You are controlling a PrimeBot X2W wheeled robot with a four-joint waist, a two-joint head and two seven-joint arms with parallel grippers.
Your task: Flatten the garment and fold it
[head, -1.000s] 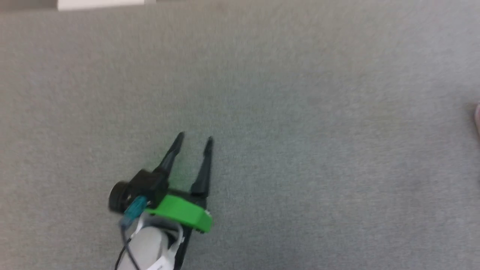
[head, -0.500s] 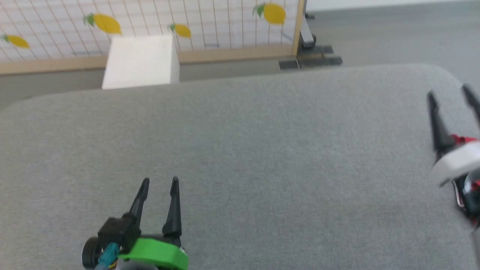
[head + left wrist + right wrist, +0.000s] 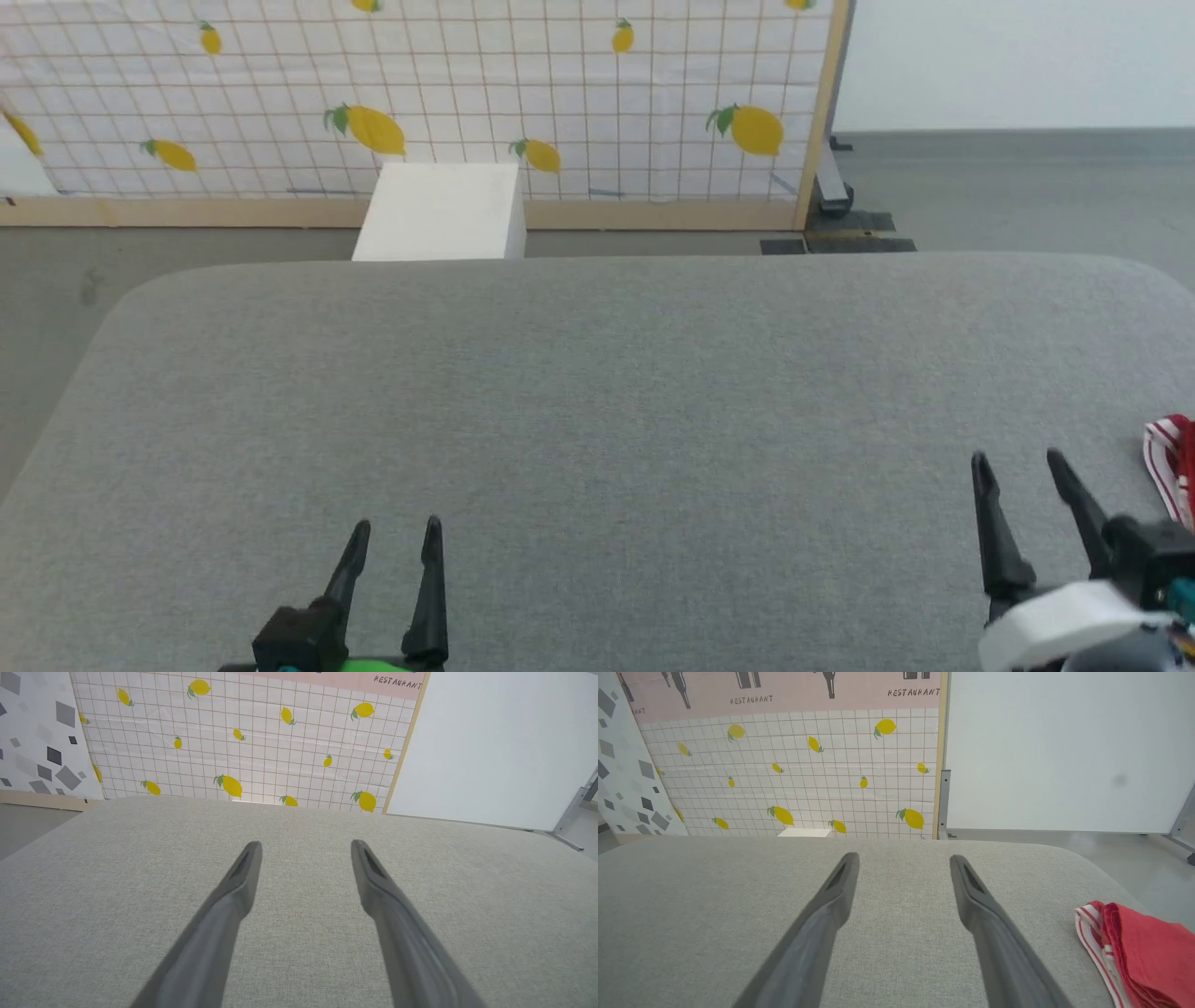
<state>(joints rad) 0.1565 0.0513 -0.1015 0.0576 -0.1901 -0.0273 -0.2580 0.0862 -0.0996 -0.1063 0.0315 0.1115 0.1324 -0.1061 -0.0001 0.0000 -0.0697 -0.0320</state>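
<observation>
We hold both tools well above the near edge of the grey surface (image 3: 597,392). The left tool (image 3: 397,523) and the right tool (image 3: 1017,456) each have their fingers spread wide and hold nothing. The garment (image 3: 1178,467) lies folded at the right edge, near the right tool, with red cloth and striped trim showing. We judge flattening and folding done. Next, the right tool must stay back from the cloth.
</observation>
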